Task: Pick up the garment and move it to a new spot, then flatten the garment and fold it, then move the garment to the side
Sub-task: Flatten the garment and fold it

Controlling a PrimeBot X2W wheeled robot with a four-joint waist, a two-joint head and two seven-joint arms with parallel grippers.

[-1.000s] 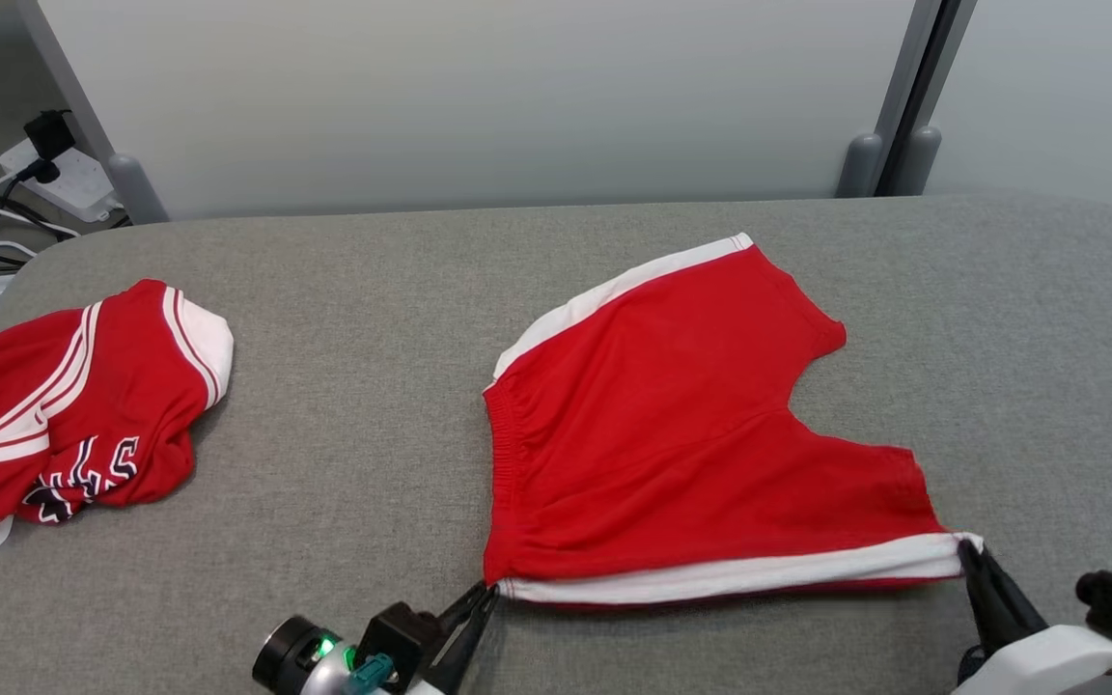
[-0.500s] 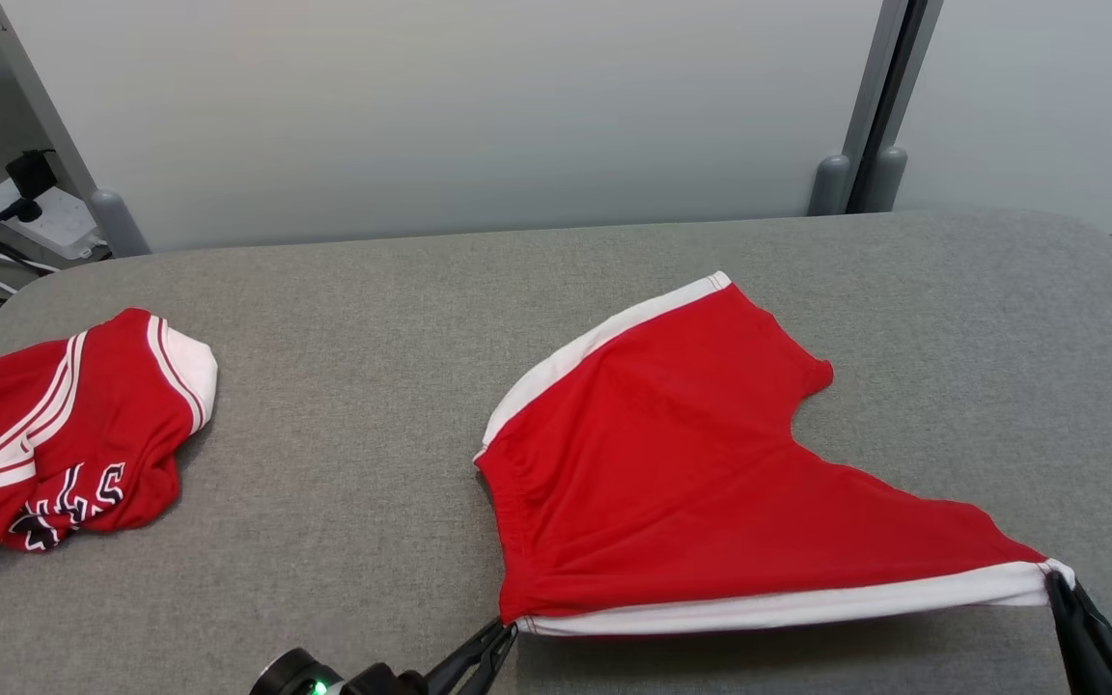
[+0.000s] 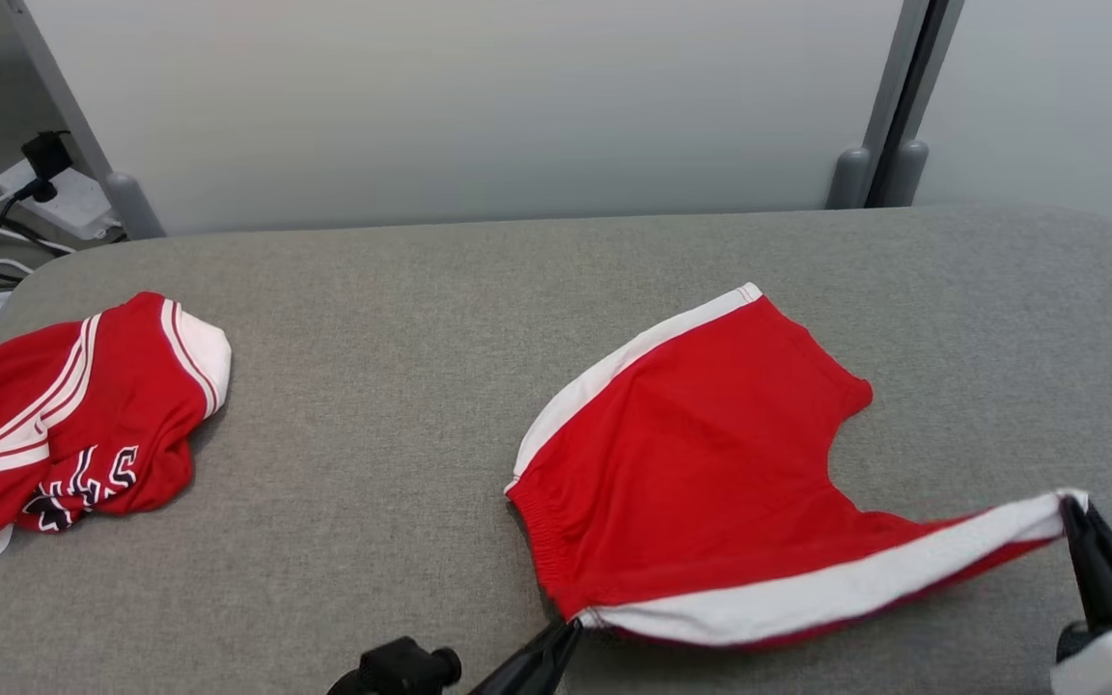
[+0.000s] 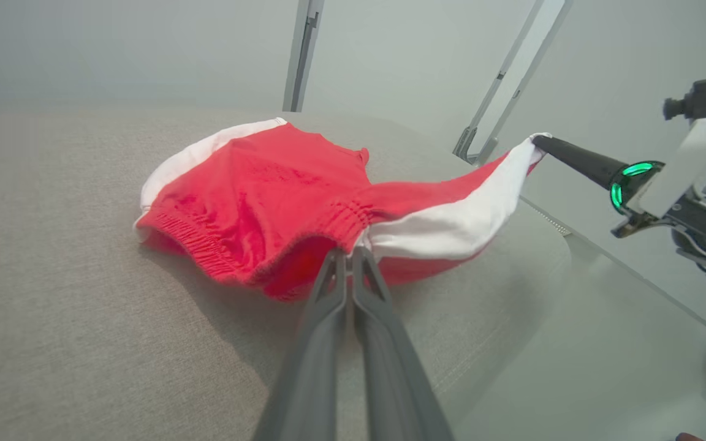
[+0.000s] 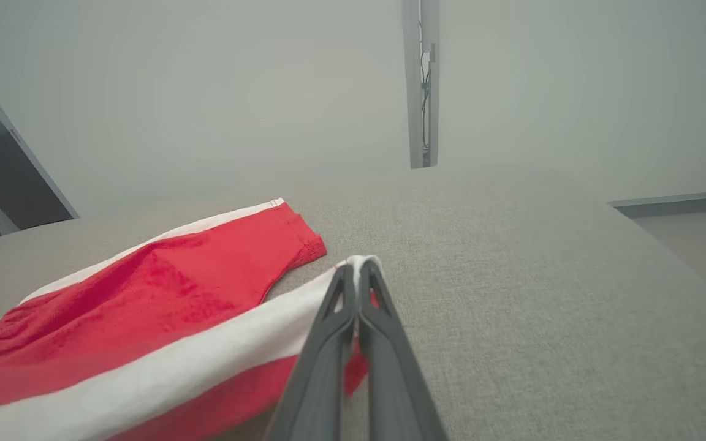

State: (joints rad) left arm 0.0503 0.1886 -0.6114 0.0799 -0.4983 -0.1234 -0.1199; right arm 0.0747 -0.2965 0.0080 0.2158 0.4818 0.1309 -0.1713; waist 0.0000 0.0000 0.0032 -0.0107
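- The left tool (image 4: 348, 251) has its fingers pressed tight together on the near corner of the red shorts (image 3: 701, 463), where the waistband (image 3: 542, 521) meets the white side stripe (image 3: 807, 589).
- The right tool (image 5: 358, 269) is clamped the same way on the hem end of that stripe and holds it clear of the tabletop (image 3: 373, 386).
- This looks like the fold. The near leg hangs between the two tools, ready to be carried over the far leg.
- To do it well, move both tools at one pace with the stripe taut. Lift low so the far half is not dragged, and lay the near edge onto the far white edge before letting go.
- The shorts sit right of centre on the tabletop, with the far half flat.
- A crumpled red jersey (image 3: 73, 425) lies well apart at the left.
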